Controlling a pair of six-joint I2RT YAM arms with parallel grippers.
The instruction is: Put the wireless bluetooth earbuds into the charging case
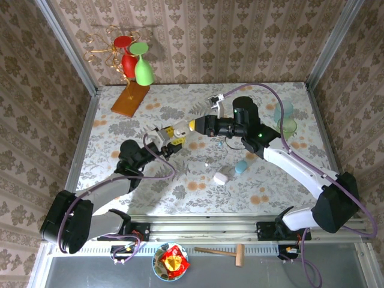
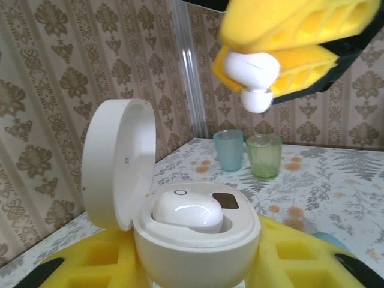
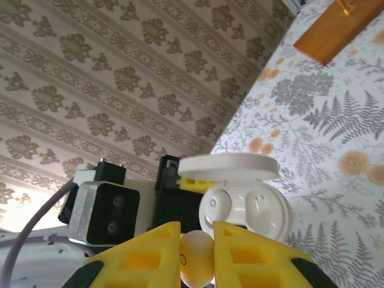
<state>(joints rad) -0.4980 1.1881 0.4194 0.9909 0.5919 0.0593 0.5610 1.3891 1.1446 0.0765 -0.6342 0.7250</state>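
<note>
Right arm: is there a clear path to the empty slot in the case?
Probably yes. The lid stands open to one side, the empty slot beside the seated earbud is uncovered, and the right gripper holds the second earbud close to the case with nothing between.

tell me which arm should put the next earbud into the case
Right. Its jaws pinch an earbud above the open charging case, which the left jaws hold. A second earbud sits in the case; the slot beside it looks free.

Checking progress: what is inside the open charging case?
One white earbud sits in the charging case; the white well beside it looks empty. The seated earbud hides its own well.
</note>
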